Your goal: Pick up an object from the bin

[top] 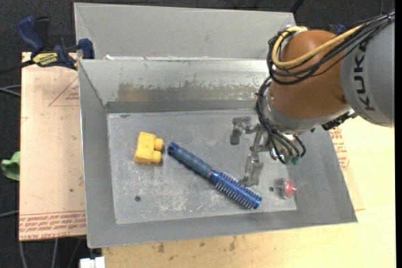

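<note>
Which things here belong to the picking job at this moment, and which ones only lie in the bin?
Job: gripper, at the bristle end of the blue brush; bin.
Lying about: yellow block, at the left; small red thing, at the right.

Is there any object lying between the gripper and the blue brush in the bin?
Nothing visible does. The gripper is right by the bristle end of the blue brush. The yellow block lies apart toward the view's left, the small red thing apart toward its right.
</note>
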`<state>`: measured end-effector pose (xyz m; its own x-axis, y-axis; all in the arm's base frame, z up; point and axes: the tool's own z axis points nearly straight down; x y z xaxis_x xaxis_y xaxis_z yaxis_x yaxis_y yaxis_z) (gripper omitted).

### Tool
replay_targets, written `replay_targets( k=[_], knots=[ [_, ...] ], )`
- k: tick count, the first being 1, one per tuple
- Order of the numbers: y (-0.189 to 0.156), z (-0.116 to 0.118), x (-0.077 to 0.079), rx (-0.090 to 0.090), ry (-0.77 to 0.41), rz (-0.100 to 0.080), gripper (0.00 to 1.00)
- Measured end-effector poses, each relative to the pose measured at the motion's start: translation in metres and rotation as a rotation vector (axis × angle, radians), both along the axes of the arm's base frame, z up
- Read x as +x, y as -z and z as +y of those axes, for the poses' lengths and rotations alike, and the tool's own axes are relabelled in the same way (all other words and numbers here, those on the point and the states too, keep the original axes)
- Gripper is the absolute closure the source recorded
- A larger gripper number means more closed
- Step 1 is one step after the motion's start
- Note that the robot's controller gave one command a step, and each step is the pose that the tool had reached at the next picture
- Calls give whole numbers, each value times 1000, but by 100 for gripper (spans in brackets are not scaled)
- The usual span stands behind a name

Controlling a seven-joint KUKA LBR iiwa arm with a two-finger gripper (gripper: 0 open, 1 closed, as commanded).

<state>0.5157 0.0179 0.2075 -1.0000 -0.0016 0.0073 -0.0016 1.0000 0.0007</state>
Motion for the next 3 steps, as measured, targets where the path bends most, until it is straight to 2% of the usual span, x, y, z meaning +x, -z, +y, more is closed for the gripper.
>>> replay_targets(
  k=[1,2,3],
  knots=[
    [141,-5,7,1,-232,-3,0],
    [138,-5,8,1,-231,-7,100],
    [93,-71,-12,-1,-1123,-22,100]
  ],
)
